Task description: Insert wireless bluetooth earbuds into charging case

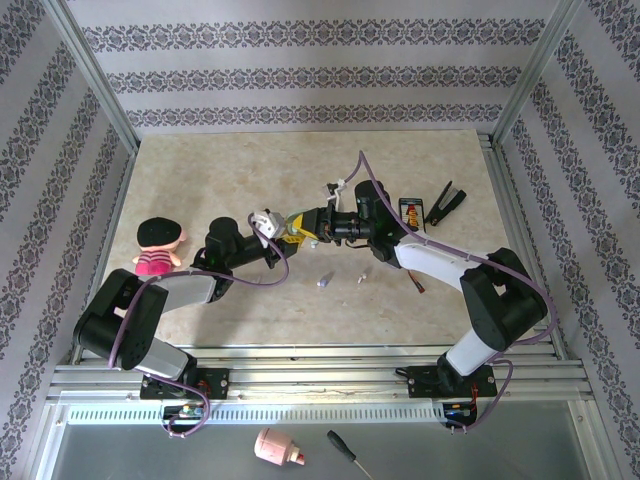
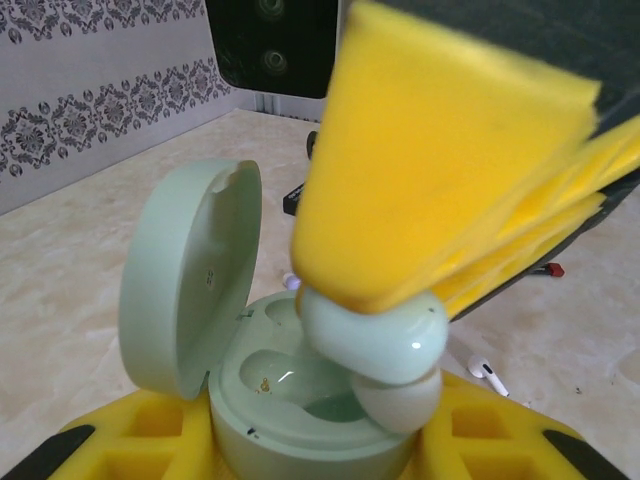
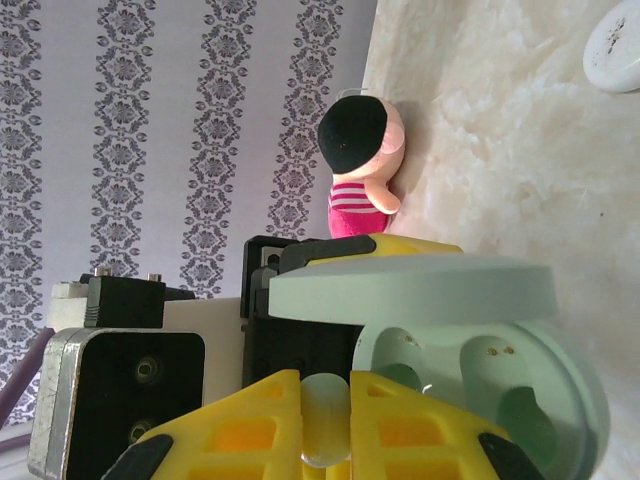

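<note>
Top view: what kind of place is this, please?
Probably a robot test cell, not a home: metal frame posts with wallpaper panels as walls, and two arms bolted to a rail at the table edge.

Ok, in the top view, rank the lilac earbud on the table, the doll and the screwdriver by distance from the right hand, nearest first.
1. Lilac earbud, on the table just toward the arm bases from the right hand.
2. Doll, well off to its left.
3. Screwdriver, past the near table edge, at the bottom.

Pale green case [image 2: 190, 290] and earbud [image 2: 375, 340], damask wallpaper [image 2: 80, 110]
</note>
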